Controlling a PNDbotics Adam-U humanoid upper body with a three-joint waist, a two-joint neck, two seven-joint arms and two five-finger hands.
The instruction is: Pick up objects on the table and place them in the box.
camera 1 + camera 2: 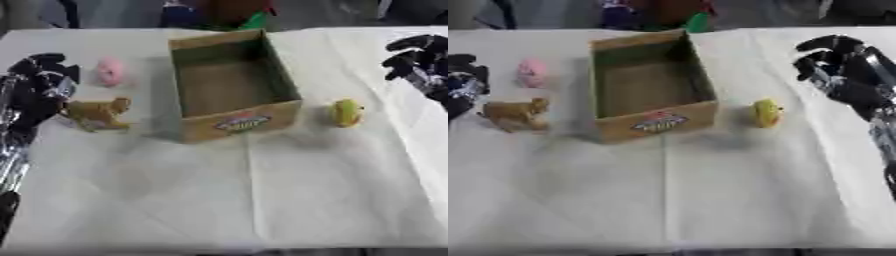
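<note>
I see one box [234, 90] in the middle of the counter [262, 200], and nothing shows inside it. Three toys wait outside: one brown animal [98, 114] and one pink toy [110, 71] on its left, one yellow toy [346, 112] on its right. My left hand [39, 82] sits open just beside the brown animal, holding nothing. My right hand [837, 65] is open and free too. The toys look small and light. I would pinch the brown one around its body.
</note>
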